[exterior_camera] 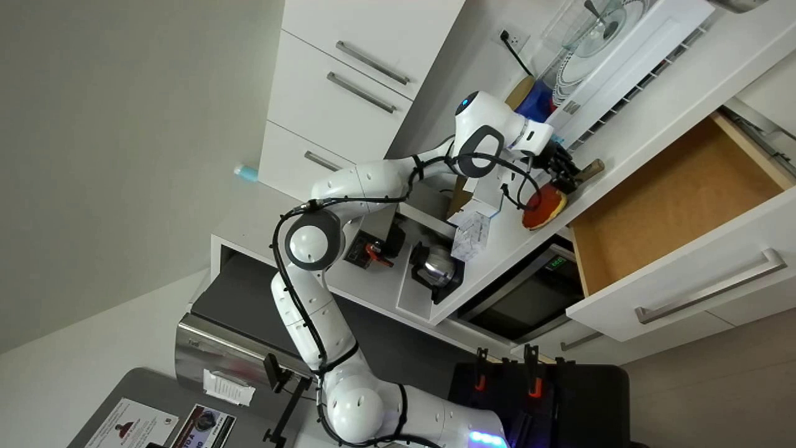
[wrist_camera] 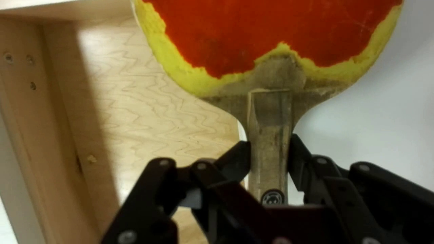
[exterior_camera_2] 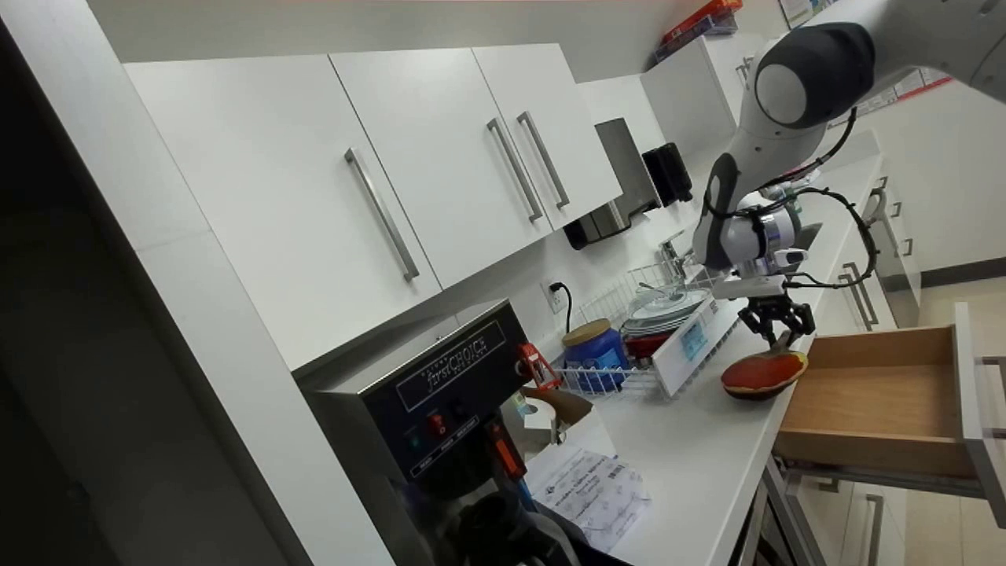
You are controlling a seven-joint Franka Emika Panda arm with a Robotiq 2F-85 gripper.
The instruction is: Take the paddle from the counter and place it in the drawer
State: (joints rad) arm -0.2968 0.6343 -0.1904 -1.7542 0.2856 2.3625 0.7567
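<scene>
One red-faced paddle [wrist_camera: 269, 57], gripper [wrist_camera: 270, 154] clamped on its handle [wrist_camera: 269, 142] — drawer [exterior_camera: 678, 199] pulled out, counter [exterior_camera_2: 684, 448] alongside

Kitchen, bar-handled white wall cabinets [exterior_camera_2: 440, 173], long whitish surface [exterior_camera_2: 684, 456], green-display microwave [exterior_camera: 519, 295] beneath, wire dish rack [exterior_camera_2: 640, 376], stacked plates [exterior_camera_2: 666, 310], coffee brewer [exterior_camera_2: 428, 393] lettered First Choice

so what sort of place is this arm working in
Most likely a kitchen, though home or office I can't tell. The signs: stacked plates, a metal carafe, and white wall cabinets above the counter.
</scene>
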